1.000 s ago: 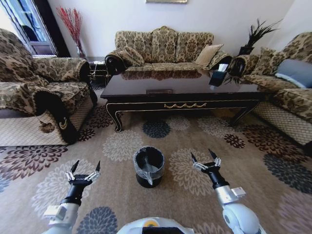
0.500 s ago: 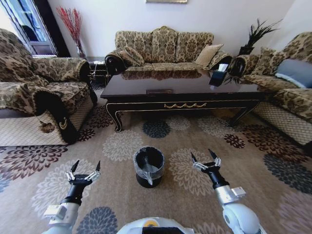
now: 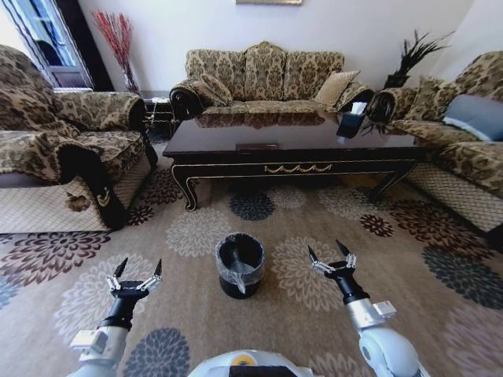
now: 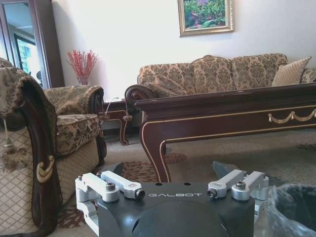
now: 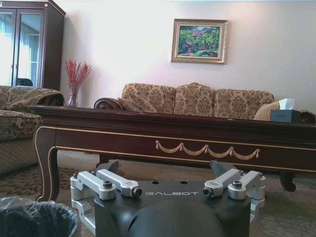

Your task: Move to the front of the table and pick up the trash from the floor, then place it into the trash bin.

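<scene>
Slightly shifted view; trash bin (image 3: 240, 265) contents unclear.

1. Marking "GALBOT": light capital letters on the dark housing of the left gripper (image 4: 170, 170), centred between its two finger mounts, as seen in the left wrist view
2. Marking "GALBOT": identical lettering on the dark housing of the right gripper (image 5: 168, 168), centred, as seen in the right wrist view
</scene>
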Robot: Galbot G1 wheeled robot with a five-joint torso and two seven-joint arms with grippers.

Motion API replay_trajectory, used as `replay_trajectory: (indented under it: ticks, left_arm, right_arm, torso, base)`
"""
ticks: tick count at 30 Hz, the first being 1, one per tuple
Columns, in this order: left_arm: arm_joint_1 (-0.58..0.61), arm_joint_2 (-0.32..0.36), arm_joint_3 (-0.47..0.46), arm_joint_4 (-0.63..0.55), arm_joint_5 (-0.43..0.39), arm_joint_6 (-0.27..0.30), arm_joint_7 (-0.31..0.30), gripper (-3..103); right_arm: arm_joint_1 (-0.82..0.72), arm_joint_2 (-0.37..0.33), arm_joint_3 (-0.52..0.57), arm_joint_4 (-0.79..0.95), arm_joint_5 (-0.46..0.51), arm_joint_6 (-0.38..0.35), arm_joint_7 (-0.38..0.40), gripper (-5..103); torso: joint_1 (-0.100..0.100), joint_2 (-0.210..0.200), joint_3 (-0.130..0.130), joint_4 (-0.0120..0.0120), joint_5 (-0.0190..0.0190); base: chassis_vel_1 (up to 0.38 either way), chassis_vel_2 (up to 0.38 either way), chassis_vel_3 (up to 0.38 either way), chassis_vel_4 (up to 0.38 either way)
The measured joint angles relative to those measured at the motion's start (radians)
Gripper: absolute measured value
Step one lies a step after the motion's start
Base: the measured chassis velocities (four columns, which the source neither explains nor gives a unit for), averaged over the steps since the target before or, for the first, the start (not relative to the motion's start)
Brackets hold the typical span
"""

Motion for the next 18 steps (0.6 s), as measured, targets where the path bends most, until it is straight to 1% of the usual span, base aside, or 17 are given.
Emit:
replay_trajectory:
  ticks: [10,18]
  left_arm:
    - [0.0,0.0,0.0,0.001,0.0,0.001,0.0,100]
    - [0.0,0.0,0.0,0.001,0.0,0.001,0.0,100]
  right_arm:
    - [0.0,0.0,0.0,0.0,0.0,0.0,0.001,100]
    - [0.0,0.0,0.0,0.0,0.0,0.0,0.001,100]
  torso:
    - [0.0,0.0,0.0,0.0,0.0]
    - [0.0,0.0,0.0,0.0,0.0]
  base:
    - [0.165,-0.162,-0.163,0.17]
    - [0.14,-0.143,-0.15,0.136]
